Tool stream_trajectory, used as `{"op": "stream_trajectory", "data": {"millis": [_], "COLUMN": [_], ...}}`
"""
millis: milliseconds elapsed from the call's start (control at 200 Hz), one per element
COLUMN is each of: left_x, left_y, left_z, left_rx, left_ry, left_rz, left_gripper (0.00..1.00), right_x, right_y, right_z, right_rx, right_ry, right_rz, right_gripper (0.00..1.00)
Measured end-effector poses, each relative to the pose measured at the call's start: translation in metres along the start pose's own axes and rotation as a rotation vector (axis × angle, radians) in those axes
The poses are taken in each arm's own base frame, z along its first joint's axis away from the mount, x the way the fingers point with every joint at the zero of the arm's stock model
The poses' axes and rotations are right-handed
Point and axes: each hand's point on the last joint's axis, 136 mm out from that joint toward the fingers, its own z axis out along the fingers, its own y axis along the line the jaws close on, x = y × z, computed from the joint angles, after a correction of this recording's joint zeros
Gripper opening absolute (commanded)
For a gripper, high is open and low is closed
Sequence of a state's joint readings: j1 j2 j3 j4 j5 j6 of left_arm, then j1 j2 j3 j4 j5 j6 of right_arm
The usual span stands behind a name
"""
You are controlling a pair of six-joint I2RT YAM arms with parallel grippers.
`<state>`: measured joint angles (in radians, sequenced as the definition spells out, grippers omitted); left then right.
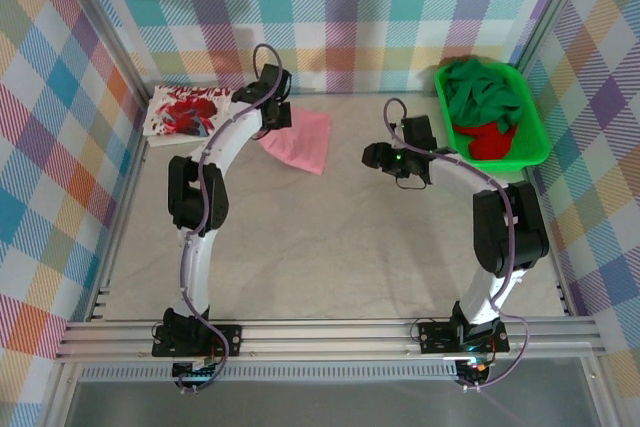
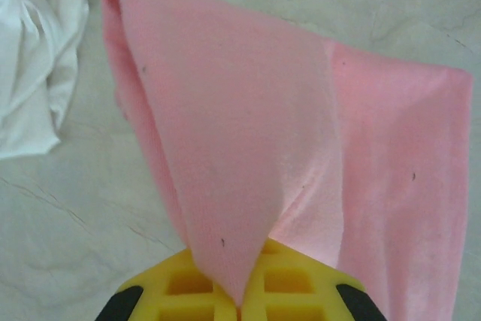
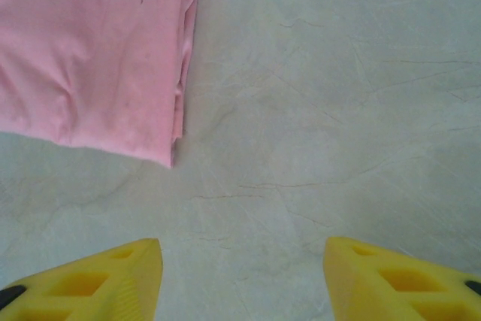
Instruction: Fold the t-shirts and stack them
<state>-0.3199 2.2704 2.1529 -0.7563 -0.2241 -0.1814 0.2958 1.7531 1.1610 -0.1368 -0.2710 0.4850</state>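
The salmon-pink t-shirt lies folded at the back middle of the table, one corner lifted. My left gripper is shut on that corner; in the left wrist view the pink cloth runs down into the pinch between the yellow fingers. A white t-shirt with red print lies folded at the back left, its white edge beside the pink one. My right gripper hovers right of the pink shirt, open with bare table between its fingertips. Dark green and red t-shirts sit bunched in the tray.
A bright green plastic tray stands at the back right against the checked wall. Checked walls enclose the table on three sides. Bare marbled tabletop stretches between the arms toward the near rail.
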Motion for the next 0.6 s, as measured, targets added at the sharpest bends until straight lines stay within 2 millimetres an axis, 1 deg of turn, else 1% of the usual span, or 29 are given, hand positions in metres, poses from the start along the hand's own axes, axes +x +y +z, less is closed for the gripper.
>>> {"op": "stream_trajectory", "data": {"millis": [105, 170, 290, 340, 430, 485, 600], "left_x": [-0.011, -0.024, -0.061, -0.073, -0.088, -0.096, -0.122], "left_y": [0.017, 0.031, 0.061, 0.074, 0.097, 0.111, 0.137], "left_z": [0.003, 0.005, 0.008, 0.008, 0.003, -0.001, -0.013], "left_rx": [-0.014, -0.015, -0.011, -0.006, 0.001, 0.012, 0.066], "left_ry": [-0.017, -0.037, -0.109, -0.131, -0.162, -0.183, -0.259], "left_rz": [0.059, 0.091, 0.117, 0.122, 0.118, 0.109, 0.063], "left_gripper": [0.00, 0.00, 0.00, 0.00, 0.00, 0.00, 0.00], "right_x": [-0.006, -0.008, -0.008, -0.008, -0.004, -0.002, -0.001], "right_y": [0.006, 0.010, 0.014, 0.015, 0.015, 0.016, 0.017], "right_z": [-0.002, -0.003, -0.003, -0.004, -0.005, -0.007, -0.012], "right_rx": [-0.016, -0.024, -0.032, -0.034, -0.031, -0.030, -0.027], "right_ry": [-0.010, -0.014, -0.008, -0.004, 0.010, 0.016, 0.019], "right_rz": [-0.007, -0.012, -0.014, -0.011, -0.008, -0.009, -0.008], "right_gripper": [0.60, 0.60, 0.61, 0.62, 0.66, 0.67, 0.69]}}
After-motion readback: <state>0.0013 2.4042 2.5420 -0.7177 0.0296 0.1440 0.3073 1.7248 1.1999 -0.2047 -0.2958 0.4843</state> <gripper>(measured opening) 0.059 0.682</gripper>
